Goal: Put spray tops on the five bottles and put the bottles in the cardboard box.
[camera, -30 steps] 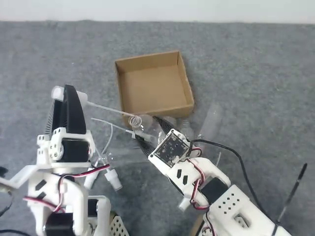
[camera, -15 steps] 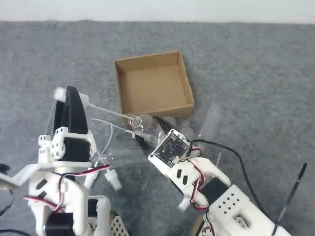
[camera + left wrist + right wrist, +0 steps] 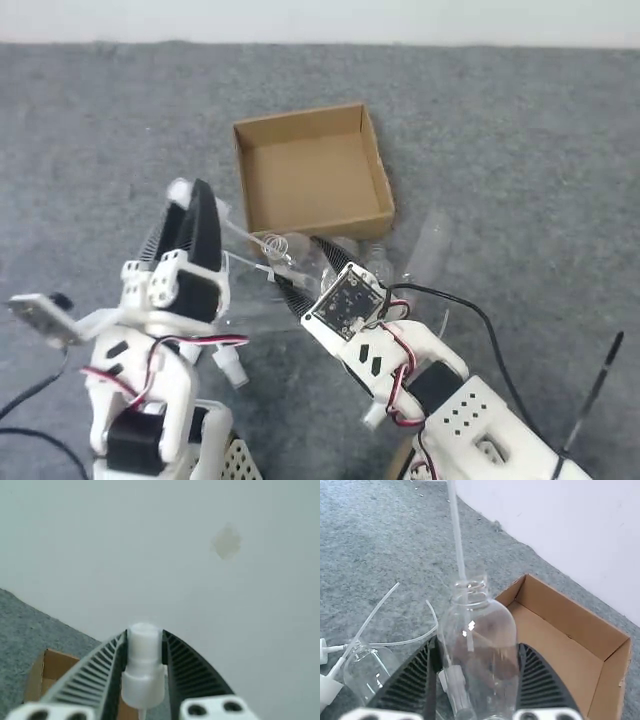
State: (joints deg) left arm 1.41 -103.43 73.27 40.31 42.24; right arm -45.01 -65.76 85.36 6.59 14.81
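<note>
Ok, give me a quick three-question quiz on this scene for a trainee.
1. True or false: the cardboard box has something inside it.
2. What is the left gripper shut on? A) spray top B) sponge C) nothing
3. Fill in: the right gripper is shut on a clear ___.
Key: 1 false; 2 A; 3 bottle.

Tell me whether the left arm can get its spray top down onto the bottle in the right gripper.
Probably yes: the tube of its spray top runs into the open neck of the bottle, and nothing lies between them.
</note>
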